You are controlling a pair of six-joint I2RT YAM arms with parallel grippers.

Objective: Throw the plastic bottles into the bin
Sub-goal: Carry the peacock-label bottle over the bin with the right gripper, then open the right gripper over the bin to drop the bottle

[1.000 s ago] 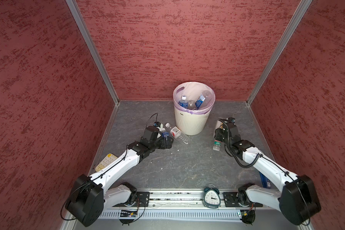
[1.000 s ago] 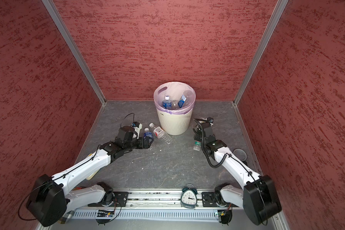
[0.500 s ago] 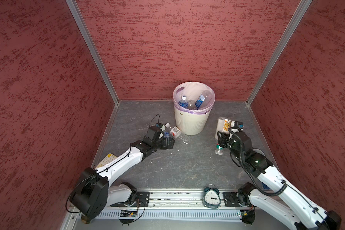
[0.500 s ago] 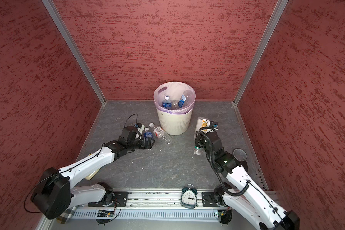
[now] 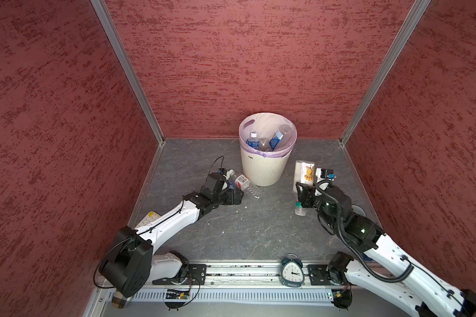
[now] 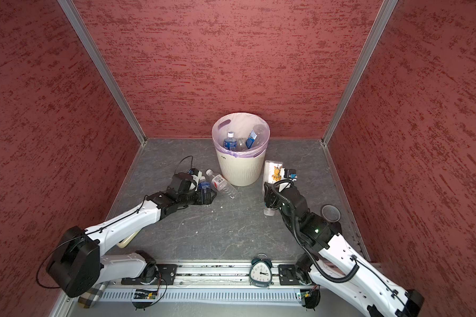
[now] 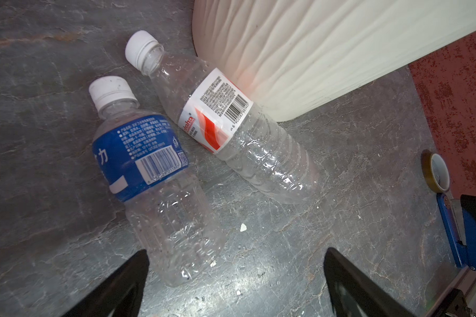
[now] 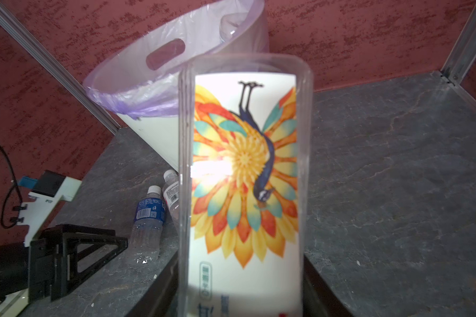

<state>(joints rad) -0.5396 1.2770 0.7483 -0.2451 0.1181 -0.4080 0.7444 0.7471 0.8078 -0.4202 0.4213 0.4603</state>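
Grey stone-look desk (image 5: 259,233) carries everything in both top views. The bin (image 5: 261,170) stands upright at the far middle, near the back wall. A lilac liner (image 5: 290,148) is folded over its rim and several binned bottles (image 5: 252,142) lie inside. Left of the bin, the left tool (image 5: 232,196) is low over the desk, its jaws wide apart and holding nothing. The blue bottle (image 6: 203,184) lies at this tool, and the red bottle (image 6: 221,182) lies just beside it, toward the foot of the bin. Right of the bin, the right tool (image 6: 271,196) is clamped on the orange bottle (image 6: 275,171). This bottle is off the desk with its base up, beside the bin wall and not over the mouth. A clock (image 5: 291,271) stands at the near edge. In the left wrist view, the two black fingers (image 7: 138,263) of the left tool (image 7: 235,252) stand far apart. The clear base of the blue bottle (image 7: 149,164) reaches between them, close to one finger, and I cannot tell if it touches. The red bottle (image 7: 226,120) lies alongside, its label side against the ribbed bin (image 7: 313,55). A tape roll (image 7: 438,171) and a blue stapler (image 7: 462,227) lie further off. In the right wrist view, the right tool (image 8: 242,296) grips the orange bottle (image 8: 245,178) from both sides. The bottle's flat base points away, toward the bin (image 8: 149,131).
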